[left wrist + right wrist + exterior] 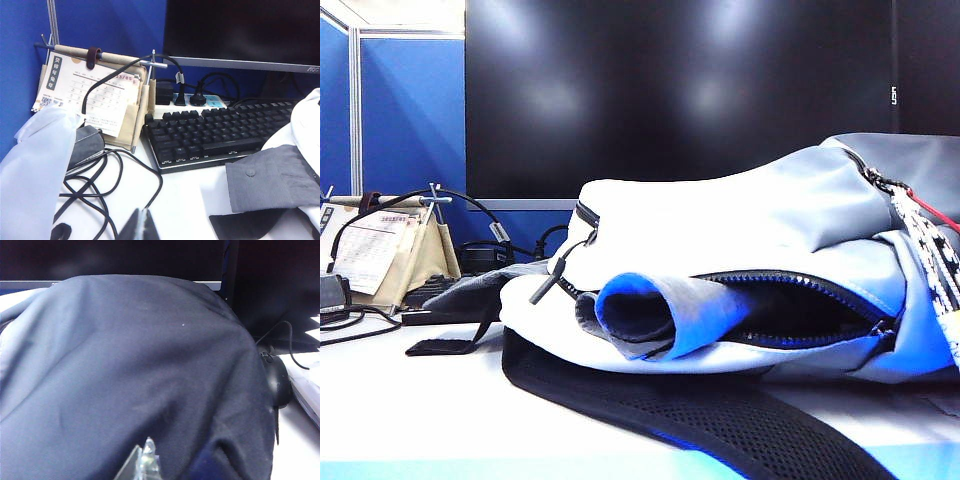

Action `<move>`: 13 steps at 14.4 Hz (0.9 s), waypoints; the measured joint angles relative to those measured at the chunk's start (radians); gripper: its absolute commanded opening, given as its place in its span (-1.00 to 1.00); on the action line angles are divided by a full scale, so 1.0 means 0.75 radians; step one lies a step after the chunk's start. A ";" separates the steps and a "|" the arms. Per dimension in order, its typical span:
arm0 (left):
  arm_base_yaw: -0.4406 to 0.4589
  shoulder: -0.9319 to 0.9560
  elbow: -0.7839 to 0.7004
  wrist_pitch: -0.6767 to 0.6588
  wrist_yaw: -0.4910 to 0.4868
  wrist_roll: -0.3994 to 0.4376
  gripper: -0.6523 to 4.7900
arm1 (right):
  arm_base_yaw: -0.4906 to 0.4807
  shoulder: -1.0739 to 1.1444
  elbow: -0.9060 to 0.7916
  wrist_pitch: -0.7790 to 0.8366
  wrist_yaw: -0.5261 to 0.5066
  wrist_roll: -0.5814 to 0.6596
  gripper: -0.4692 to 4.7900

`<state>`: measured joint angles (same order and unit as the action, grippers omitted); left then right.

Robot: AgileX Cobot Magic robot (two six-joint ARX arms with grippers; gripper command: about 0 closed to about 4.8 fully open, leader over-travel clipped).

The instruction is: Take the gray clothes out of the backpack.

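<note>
Nearest to the exterior camera lies the black mesh strap point(720, 420), spread flat on the white table point(410, 410) under the backpack point(770, 210). This pale backpack lies on its side, with its black zipper opening point(800, 310) facing the camera. One tube-shaped sleeve of the gray clothes point(650, 312) sticks out of this opening at its left end, and the rest stays inside. No gripper appears in this view.

From the left wrist view, the left gripper point(142, 225) hangs over the white table with its fingers pressed together, and it holds nothing. Black cables point(100, 185) lie beside it, a black keyboard point(215, 132) is further back, and a gray piece of cloth point(272, 175) lies near the backpack's white edge point(305, 115).

From the right wrist view, the right gripper point(142, 462) is also closed and empty, just in front of the backpack's smooth fabric point(130, 365), which fills most of the picture.
</note>
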<state>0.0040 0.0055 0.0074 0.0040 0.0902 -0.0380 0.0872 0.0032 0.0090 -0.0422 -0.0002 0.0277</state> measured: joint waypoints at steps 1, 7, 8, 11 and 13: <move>0.000 0.000 0.000 0.000 0.000 0.000 -0.78 | -0.001 0.000 0.000 0.001 0.000 0.000 -0.85; 0.000 0.000 0.000 0.041 0.013 -0.054 -0.78 | -0.001 0.000 0.000 0.122 -0.036 0.060 -0.85; 0.000 0.000 0.000 0.064 0.063 -0.166 -0.78 | 0.000 0.000 0.000 0.183 -0.144 0.214 -0.85; 0.000 0.000 0.000 0.344 0.342 -0.726 -0.76 | 0.001 0.000 0.000 0.612 -0.400 0.618 -0.85; 0.000 0.000 0.000 0.506 0.343 -1.048 -0.76 | 0.001 0.001 0.072 0.772 -0.311 0.706 -0.85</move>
<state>0.0040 0.0055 0.0074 0.3836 0.3473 -0.8242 0.0875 0.0036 0.0628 0.5369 -0.2337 0.5575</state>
